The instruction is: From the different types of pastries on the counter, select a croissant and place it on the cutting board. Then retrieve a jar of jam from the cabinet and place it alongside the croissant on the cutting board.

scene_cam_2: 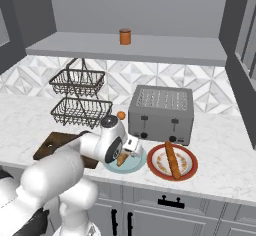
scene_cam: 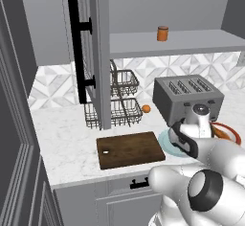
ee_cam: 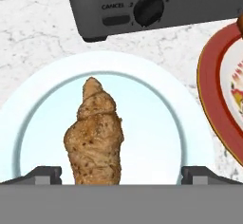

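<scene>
The golden-brown croissant (ee_cam: pixel 95 135) lies on a round pale blue plate (ee_cam: pixel 156 123), in front of the toaster. My gripper (ee_cam: pixel 122 175) hangs low over it, open, with one fingertip on each side of the croissant's near end and not touching it. In the right base view the gripper (scene_cam_2: pixel 128 154) sits over the plate (scene_cam_2: pixel 137 166) with the croissant (scene_cam_2: pixel 121 159) beneath it. To the left lies the dark cutting board (scene_cam: pixel 129 149), bare. The orange-red jar of jam (scene_cam: pixel 162 33) stands on the open cabinet's shelf (scene_cam: pixel 191 42). The long baguette stick (scene_cam_2: pixel 172 161) rests on a red-rimmed plate (scene_cam_2: pixel 189 171).
A grey toaster (scene_cam_2: pixel 161 114) stands close behind both plates. A two-tier wire basket (scene_cam_2: pixel 80 100) and a small orange fruit (scene_cam_2: pixel 121 115) are at the back. The open cabinet door (scene_cam: pixel 98 52) with its black bar handle (scene_cam: pixel 76 52) hangs over the board's left.
</scene>
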